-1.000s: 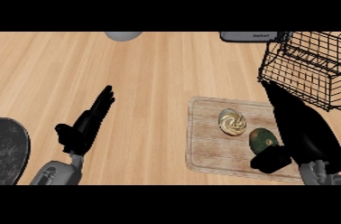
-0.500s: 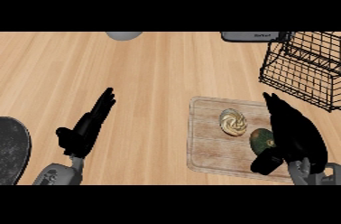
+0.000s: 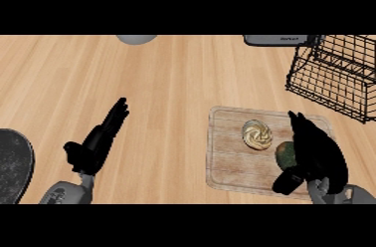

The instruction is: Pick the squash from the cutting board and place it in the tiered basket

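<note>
A dark green squash (image 3: 285,154) lies on the right part of the wooden cutting board (image 3: 229,164), half hidden by my right hand (image 3: 317,151). That hand lies along the squash's right side with its fingers straight and its thumb (image 3: 286,181) just below the squash; it is open. The black wire tiered basket (image 3: 334,71) stands at the far right, beyond the board. My left hand (image 3: 95,144) rests open on the counter at the left, fingers pointing away.
A round cream swirled item (image 3: 257,134) sits on the board just left of the squash. A dark round plate (image 3: 13,166) shows at the left edge. A grey bowl (image 3: 137,39) and a dark grey appliance (image 3: 283,40) stand at the far edge.
My right hand has come back from near the basket, left and toward me, and now lies against the squash. The left hand has barely moved.
</note>
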### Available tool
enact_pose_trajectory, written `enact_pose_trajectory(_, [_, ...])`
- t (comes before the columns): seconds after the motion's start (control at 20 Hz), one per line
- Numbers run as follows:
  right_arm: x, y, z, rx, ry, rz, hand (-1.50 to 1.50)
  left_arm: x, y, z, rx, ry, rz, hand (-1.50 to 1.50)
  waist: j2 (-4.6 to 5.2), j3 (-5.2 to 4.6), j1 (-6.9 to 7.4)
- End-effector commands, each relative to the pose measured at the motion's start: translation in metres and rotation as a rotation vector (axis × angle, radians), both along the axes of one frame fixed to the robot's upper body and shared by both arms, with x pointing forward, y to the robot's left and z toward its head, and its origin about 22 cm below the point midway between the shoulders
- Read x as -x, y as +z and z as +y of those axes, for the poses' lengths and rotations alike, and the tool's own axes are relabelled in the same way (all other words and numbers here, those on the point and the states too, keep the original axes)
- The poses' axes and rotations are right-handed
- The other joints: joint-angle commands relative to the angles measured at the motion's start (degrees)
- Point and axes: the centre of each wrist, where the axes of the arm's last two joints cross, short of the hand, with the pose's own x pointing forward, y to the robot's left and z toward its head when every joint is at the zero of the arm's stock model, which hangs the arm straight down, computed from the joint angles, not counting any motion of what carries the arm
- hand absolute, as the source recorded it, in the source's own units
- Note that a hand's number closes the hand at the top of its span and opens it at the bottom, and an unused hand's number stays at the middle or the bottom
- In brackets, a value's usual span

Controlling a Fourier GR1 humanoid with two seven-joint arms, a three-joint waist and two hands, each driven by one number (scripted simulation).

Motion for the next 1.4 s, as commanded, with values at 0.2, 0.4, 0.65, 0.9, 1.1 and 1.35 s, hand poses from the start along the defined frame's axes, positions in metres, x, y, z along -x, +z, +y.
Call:
enact_pose_trajectory(0.2, [0.004, -0.016, -0.011, 0.046, -0.188, 0.094, -1.5, -0.016, 0.007, -0.001, -0.003, 0.004, -0.005, 0.0, 0.06, 0.03, -0.17])
enact_pose_trajectory(0.4, [-0.006, -0.02, -0.01, 0.042, -0.174, 0.105, -1.5, -0.003, -0.016, -0.01, -0.008, 0.001, 0.015, 0.0, 0.16, 0.02, 0.1])
enact_pose_trajectory(0.65, [-0.009, -0.036, -0.034, 0.018, -0.171, 0.105, -1.5, -0.002, -0.001, 0.006, -0.005, -0.008, 0.007, 0.0, 0.1, 0.06, 0.23])
enact_pose_trajectory(0.9, [-0.007, -0.05, -0.013, -0.074, -0.127, -0.008, 1.5, -0.012, 0.012, 0.015, 0.0, 0.009, 0.0, 0.0, 0.09, 0.07, 0.17])
enact_pose_trajectory(1.1, [0.009, -0.049, -0.023, -0.027, -0.057, -0.085, 1.5, 0.006, 0.003, 0.008, -0.003, 0.012, 0.007, 0.0, 0.03, 0.07, 0.16])
enact_pose_trajectory(1.35, [-0.015, -0.034, -0.017, -0.033, -0.056, -0.12, 1.5, -0.031, 0.012, 0.005, 0.006, -0.005, -0.002, 0.0, 0.11, 0.06, 0.03])
